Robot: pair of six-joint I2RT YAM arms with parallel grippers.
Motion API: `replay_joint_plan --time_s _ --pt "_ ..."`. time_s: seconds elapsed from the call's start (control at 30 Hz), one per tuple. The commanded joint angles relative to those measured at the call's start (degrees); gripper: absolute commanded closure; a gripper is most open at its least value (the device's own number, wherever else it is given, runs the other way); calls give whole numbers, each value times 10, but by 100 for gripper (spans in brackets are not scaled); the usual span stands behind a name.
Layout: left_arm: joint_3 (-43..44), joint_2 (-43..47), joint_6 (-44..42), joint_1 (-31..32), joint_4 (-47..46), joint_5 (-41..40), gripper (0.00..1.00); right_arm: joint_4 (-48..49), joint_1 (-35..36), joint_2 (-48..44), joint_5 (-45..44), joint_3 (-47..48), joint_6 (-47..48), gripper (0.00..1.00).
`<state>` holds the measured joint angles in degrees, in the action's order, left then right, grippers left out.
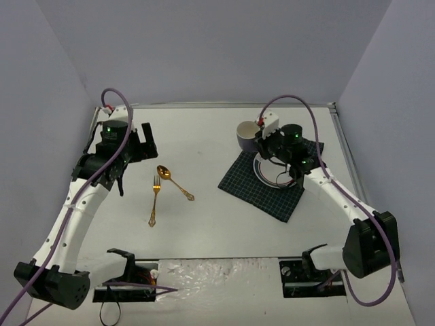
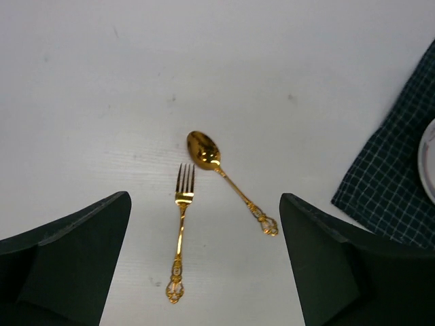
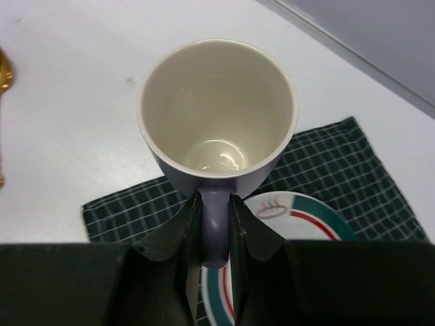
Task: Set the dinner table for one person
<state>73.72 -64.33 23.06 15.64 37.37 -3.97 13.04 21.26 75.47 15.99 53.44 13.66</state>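
Right gripper (image 3: 214, 217) is clamped on the handle of the purple mug (image 3: 217, 102), upright over the checked cloth (image 3: 340, 163) and plate (image 3: 299, 207), toward the far right corner of the white table (image 1: 204, 129). Left gripper (image 2: 204, 224) hangs spread wide over the gold fork (image 2: 180, 231) and spoon (image 2: 224, 178), nearer the left edge.

Lab booth, bare grey walls (image 1: 204, 47), white dinner table (image 1: 204, 136)
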Motion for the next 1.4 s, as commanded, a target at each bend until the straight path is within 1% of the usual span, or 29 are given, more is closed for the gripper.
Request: replay_joint_plan --time_s 0.0,0.13,0.2,0.33,0.47,0.6,0.63,0.93,1.3,1.37 --pt "-48 13 -35 -35 -41 9 8 74 -99 29 127 83 57 100" --pt "-78 25 -44 -55 -56 10 7 68 -154 90 201 147 94 100" --pt "-98 34 -49 -58 -67 7 7 60 -168 134 218 176 117 100" --pt "-140 50 -54 -70 -82 -7 7 51 -195 191 245 225 156 100" --pt "-153 62 -54 -81 -81 -17 7 50 -209 235 268 261 184 100" --pt "-161 75 -50 -87 -89 -33 7 48 -214 285 300 304 190 100" --pt "-162 76 -50 -89 -88 -40 7 46 -227 297 304 310 191 100" --pt "-167 75 -49 -95 -91 -53 8 45 -252 366 347 358 215 100" --pt "-168 65 -45 -111 -93 -52 8 49 -270 415 365 378 233 100" --pt "-167 62 -46 -114 -96 -36 8 48 -271 422 366 382 238 100"
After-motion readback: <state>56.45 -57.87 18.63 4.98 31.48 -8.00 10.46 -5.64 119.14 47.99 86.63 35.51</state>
